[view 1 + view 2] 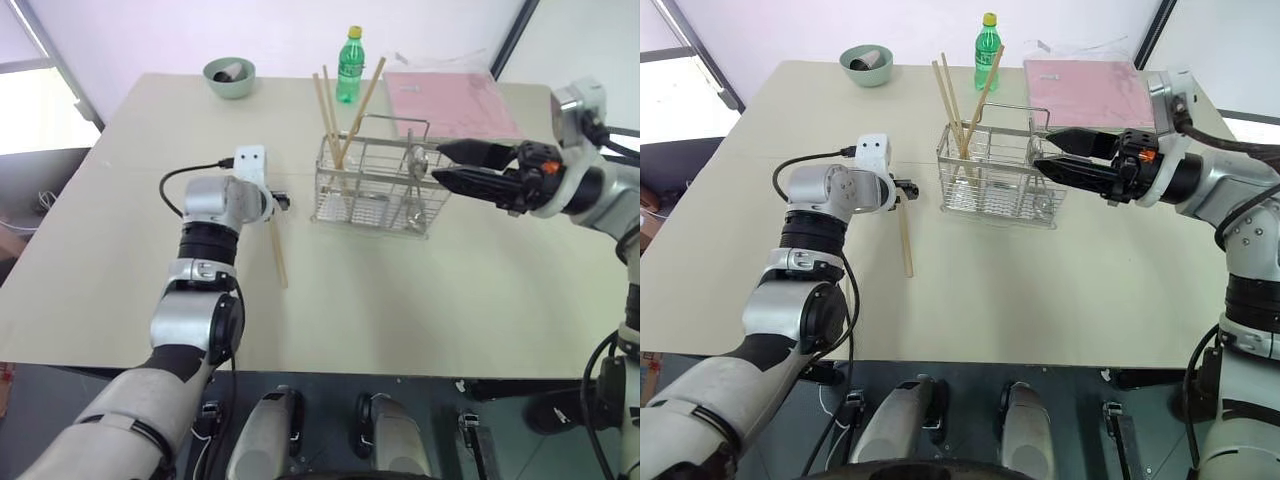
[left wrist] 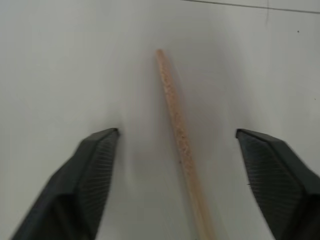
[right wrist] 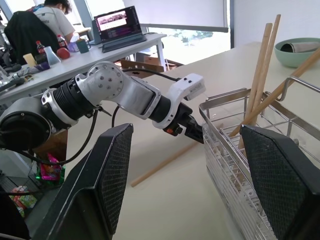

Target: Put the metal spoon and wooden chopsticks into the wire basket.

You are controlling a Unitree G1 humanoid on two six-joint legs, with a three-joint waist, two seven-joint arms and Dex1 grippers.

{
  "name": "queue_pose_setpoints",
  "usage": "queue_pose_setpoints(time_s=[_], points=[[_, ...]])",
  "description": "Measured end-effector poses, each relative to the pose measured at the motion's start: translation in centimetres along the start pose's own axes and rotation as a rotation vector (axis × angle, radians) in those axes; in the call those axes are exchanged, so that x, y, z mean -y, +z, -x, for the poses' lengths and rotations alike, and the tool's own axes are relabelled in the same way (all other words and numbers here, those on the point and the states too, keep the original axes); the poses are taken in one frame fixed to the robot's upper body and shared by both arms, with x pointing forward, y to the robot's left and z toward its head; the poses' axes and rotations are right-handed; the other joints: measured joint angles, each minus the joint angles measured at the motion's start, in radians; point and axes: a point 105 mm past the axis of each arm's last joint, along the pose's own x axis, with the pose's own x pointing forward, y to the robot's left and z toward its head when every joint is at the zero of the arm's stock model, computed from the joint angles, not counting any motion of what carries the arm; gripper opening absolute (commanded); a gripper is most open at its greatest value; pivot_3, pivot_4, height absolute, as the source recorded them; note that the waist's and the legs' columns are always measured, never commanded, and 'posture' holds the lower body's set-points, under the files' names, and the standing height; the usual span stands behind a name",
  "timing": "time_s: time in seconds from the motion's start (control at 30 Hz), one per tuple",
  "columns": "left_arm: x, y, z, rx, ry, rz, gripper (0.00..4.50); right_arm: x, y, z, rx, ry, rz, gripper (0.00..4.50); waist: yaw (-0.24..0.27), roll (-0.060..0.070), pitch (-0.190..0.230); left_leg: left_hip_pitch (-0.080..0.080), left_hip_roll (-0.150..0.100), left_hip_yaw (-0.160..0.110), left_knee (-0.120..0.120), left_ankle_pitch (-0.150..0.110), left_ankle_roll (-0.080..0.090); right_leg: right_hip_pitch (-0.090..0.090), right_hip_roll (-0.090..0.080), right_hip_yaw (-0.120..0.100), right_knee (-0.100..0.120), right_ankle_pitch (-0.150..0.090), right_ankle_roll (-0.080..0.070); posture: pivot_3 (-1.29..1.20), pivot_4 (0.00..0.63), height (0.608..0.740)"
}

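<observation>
Surface (image 1: 420, 310): wide, pale beige, carries everything.

Pink sheet (image 1: 450, 100) at the far side, beyond my right pincer (image 1: 440, 163).

Wire basket (image 1: 375, 205) stands mid-surface, just off my right pincer's tips, loop handle up. Three wooden chopsticks (image 1: 330, 115) stand in its compartment nearest my left pincer (image 2: 175, 135), long axes near upright, tops fanning apart and leaning away from me. Metal spoon (image 1: 417, 168) stands in the compartment nearest my right pincer, handle down, bowl up at the rim, touching the wire.

Lone chopstick (image 1: 277, 250) lies flat on the surface under my left pincer, long axis running from me toward the far edge, near end toward my body.

Green bottle (image 1: 349, 65) past the basket, yellow cap; label unreadable. Pale green bowl (image 1: 229, 77) far off beyond my left pincer, something grey inside.

Left pincer: fingers apart, one either side of the lone chopstick, not touching it. Right pincer: fingers wide apart, level, holding nothing.

Left wrist view gives the chopstick's grain and blunt far end. Right wrist view gives a person (image 3: 47, 20) seated at a desk with an open laptop (image 3: 120, 25); screen writing unreadable.
</observation>
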Motion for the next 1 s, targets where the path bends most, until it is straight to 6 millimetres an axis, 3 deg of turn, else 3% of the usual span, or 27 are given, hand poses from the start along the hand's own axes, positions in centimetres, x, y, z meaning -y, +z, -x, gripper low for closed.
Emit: queue_pose_setpoints(time_s=[0.17,0.4,0.47,0.53,0.6,0.67,0.73,0.8,0.87,1.0], points=[[0.1,0.2,-0.2,0.001,-0.006,0.023,0.04,0.0,0.0,0.0,0.0,-0.004,0.0,3.51,0.011,0.0,0.0,0.0,-0.001,0.0,0.0,0.0,0.0,0.0,-0.001,0.0,-0.001,0.0,0.0,0.0,0.15,0.686],[-0.1,0.6,-0.5,0.03,-0.001,0.023,0.04,0.0,0.0,0.0,0.001,-0.005,0.001,3.51,0.017,0.0,0.0,-0.001,-0.001,0.0,0.0,0.0,0.0,0.0,0.0,0.0,-0.001,0.0,0.0,0.0,0.15,0.686],[-0.7,1.3,-0.5,0.078,0.018,0.017,0.04,0.0,0.1,0.0,0.002,-0.005,0.002,3.51,0.016,0.0,0.0,-0.001,-0.001,0.0,0.0,0.0,0.0,-0.001,0.0,0.0,-0.001,0.0,0.0,0.0,0.15,0.686],[-1.7,3.3,-0.1,0.183,0.034,0.027,0.04,0.1,0.1,0.1,0.002,-0.007,0.0,3.51,0.013,-0.001,0.001,-0.002,-0.001,0.0,0.0,0.002,-0.003,-0.002,0.0,0.0,-0.001,0.0,0.0,0.0,0.15,0.686],[-2.5,7.1,1.5,0.378,0.032,0.047,0.04,0.3,0.1,0.2,0.003,-0.012,-0.006,3.51,0.008,-0.002,0.001,-0.005,0.0,0.0,0.0,0.002,-0.003,-0.004,-0.001,0.0,-0.001,0.0,0.0,0.0,0.15,0.686],[-2.6,12.1,4.6,0.615,-0.021,0.095,0.04,0.3,0.2,0.2,0.003,-0.015,-0.005,3.51,0.007,-0.002,0.001,-0.008,-0.001,0.0,0.0,0.002,-0.003,-0.007,-0.001,0.0,-0.001,0.001,0.0,0.0,0.15,0.686],[-1.7,17.1,9.3,0.871,-0.137,0.158,0.04,0.3,0.6,0.2,0.0,-0.015,0.005,3.51,0.007,-0.002,0.001,-0.014,-0.001,0.0,0.002,0.002,-0.003,-0.013,-0.001,0.0,-0.001,0.001,0.0,0.0,0.15,0.686],[-0.2,20.2,13.7,1.065,-0.257,0.18,0.04,0.3,0.8,0.3,-0.006,-0.017,0.007,3.51,0.008,-0.002,0.001,-0.015,-0.001,0.001,0.002,0.002,-0.003,-0.014,-0.001,0.0,-0.001,0.001,0.0,0.0,0.15,0.686],[2.1,21.8,16.7,1.177,-0.383,0.192,0.04,0.3,0.8,0.4,-0.01,-0.02,0.004,3.51,0.01,-0.002,0.001,-0.015,-0.001,0.002,0.002,0.003,0.0,-0.014,-0.001,-0.001,-0.002,0.001,0.0,0.0,0.15,0.686],[6.6,21.5,18.1,1.213,-0.559,0.173,0.04,0.3,0.8,0.4,-0.009,-0.026,0.003,3.51,0.009,-0.002,0.001,-0.014,-0.001,0.003,0.002,0.005,0.002,-0.013,0.0,-0.001,-0.001,0.002,0.001,0.0,0.15,0.686]])
